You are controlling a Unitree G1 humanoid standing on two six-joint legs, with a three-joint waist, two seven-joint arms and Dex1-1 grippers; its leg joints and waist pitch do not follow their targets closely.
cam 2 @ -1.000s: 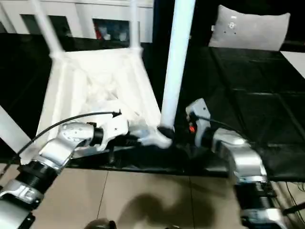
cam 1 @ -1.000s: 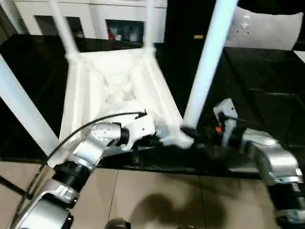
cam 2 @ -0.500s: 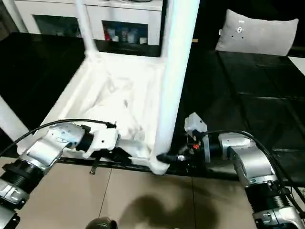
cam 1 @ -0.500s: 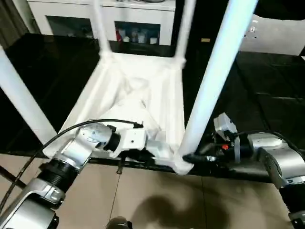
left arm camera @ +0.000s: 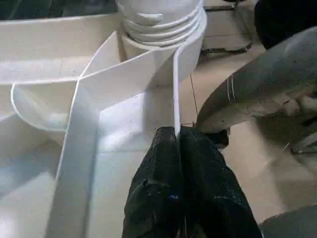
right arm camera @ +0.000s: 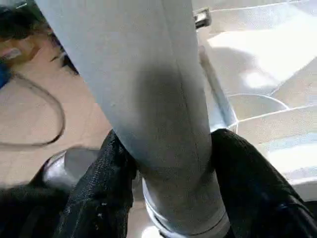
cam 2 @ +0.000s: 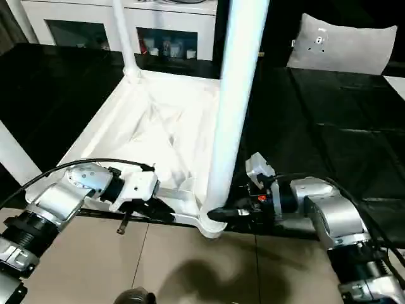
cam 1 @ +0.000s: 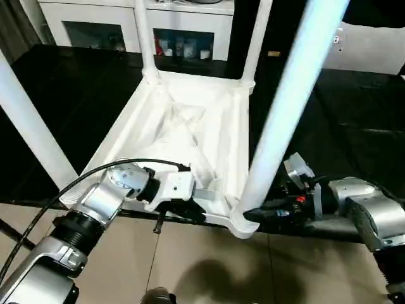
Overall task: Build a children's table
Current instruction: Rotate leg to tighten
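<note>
The white children's table lies upside down, ribbed underside up, with legs standing in its corner sockets. My left gripper is shut on a thin rib of the tabletop's near edge, close to the near right socket. My right gripper is shut around the base of the near right leg, just above that socket. The right wrist view has the leg between the two black fingers. The far legs and the near left leg stand upright.
A long white cabinet with glass-fronted openings stands behind the table. A white cushion lies at the far right on the dark surface. Beige floor tiles run under my forearms.
The table has swung and settled squarer to me over the last second, and the camera has shifted. Both grippers keep their holds, the right one now lower at the leg's base.
</note>
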